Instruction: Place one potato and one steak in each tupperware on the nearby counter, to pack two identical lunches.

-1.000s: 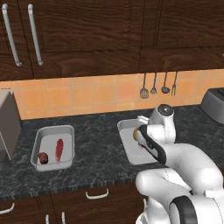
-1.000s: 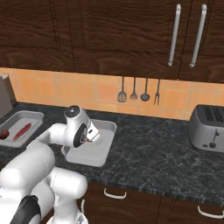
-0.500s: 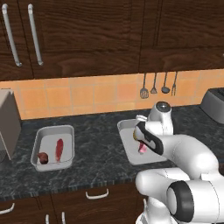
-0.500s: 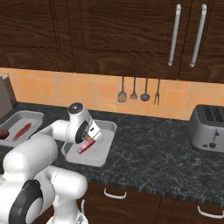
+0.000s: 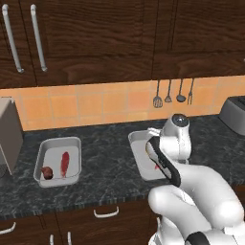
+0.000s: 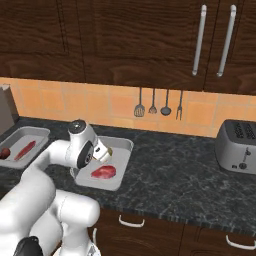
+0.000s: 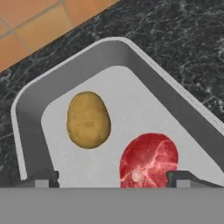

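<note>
Tupperware [image 7: 39,100] directly under the claw [image 7: 111,178]: shallow light-grey tray, rounded corners, raised rim, sitting on the dark speckled bench [image 7: 183,39]. Inside it, potato [image 7: 88,119] lies just ahead of the claw tips and toward the left one; steak [image 7: 148,159], red and marbled, lies between the tips and nearer the right one, its near edge cut off at the bottom of the hand view. Potato and steak sit close together, apart from each other.

Claw: tips spread wide, nothing between them, hanging above the tray's near end, not touching the food.

Right base view: same tray [image 6: 123,146] with steak [image 6: 104,172] at its front half and the potato [image 6: 107,152] partly hidden by the hand.

Second tupperware [image 5: 72,142] well off to the claw's left on the same bench [image 5: 110,172]. It holds a narrow red steak [image 5: 64,164] and a small dark reddish-brown lump [image 5: 47,173] in its front left corner; too small to tell what it is.

Far right of the claw, silver toaster [image 6: 239,145]. Utensils [image 6: 159,103] hang on the orange tiled wall behind. Grey box [image 5: 8,135] at the bench's far left.
</note>
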